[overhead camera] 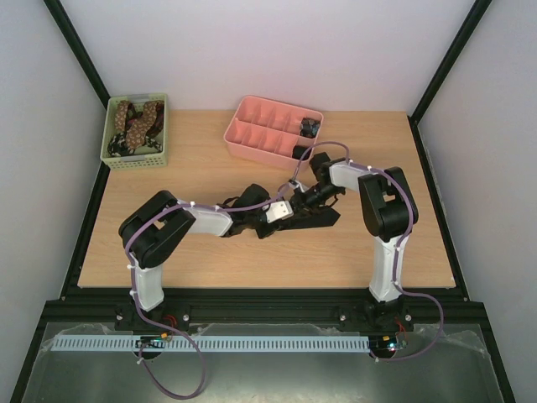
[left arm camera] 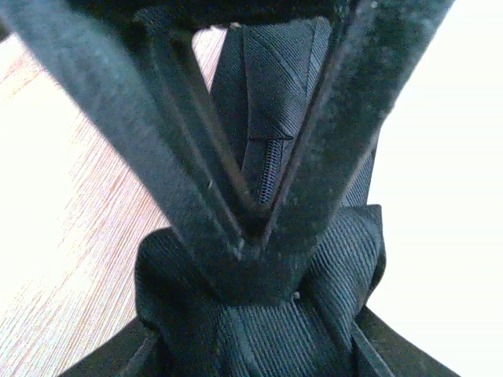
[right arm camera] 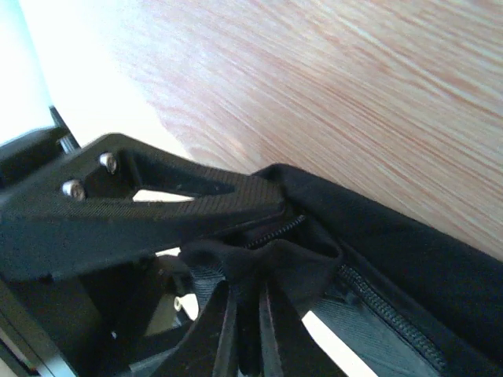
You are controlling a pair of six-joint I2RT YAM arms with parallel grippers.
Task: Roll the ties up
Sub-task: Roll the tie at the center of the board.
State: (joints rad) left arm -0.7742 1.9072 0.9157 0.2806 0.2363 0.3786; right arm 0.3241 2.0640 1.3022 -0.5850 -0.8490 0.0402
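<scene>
- Black tie (left arm camera: pixel 283 71) lies at mid-table, caught between both claws. In the overhead view I cannot separate it cleanly from the dark fingers.
- The left gripper (left arm camera: pixel 251 236) is pinched to a narrow V on a bunched fold of the cloth. From its tips the flat length runs straight ahead, away from the wrist, seam side up.
- The right gripper (right arm camera: pixel 247 330) is also drawn close, with a gather of the same fabric nipped between its fingers. From there the tie trails off to that camera's lower right, flat on the wood.
- Both claws sit just beside each other on the bunched end, so neither arm is the nearer one. I judge the next move turns on the tie's long axis leading away from the left claw, which is the direction a roll would have to travel.
- The table (overhead camera: pixel 210 159) has open wood on every side of the meeting point, and its edges are well apart from it.
- The pink tray (overhead camera: pixel 235 117) stands beyond on the far side, near the right arm's elbow, with a dark rolled coil (overhead camera: pixel 310 128) in each of its two right-end compartments.
- More brown spotted ties (overhead camera: pixel 138 122) wait in the green basket (overhead camera: pixel 134 159) at the far left corner.
</scene>
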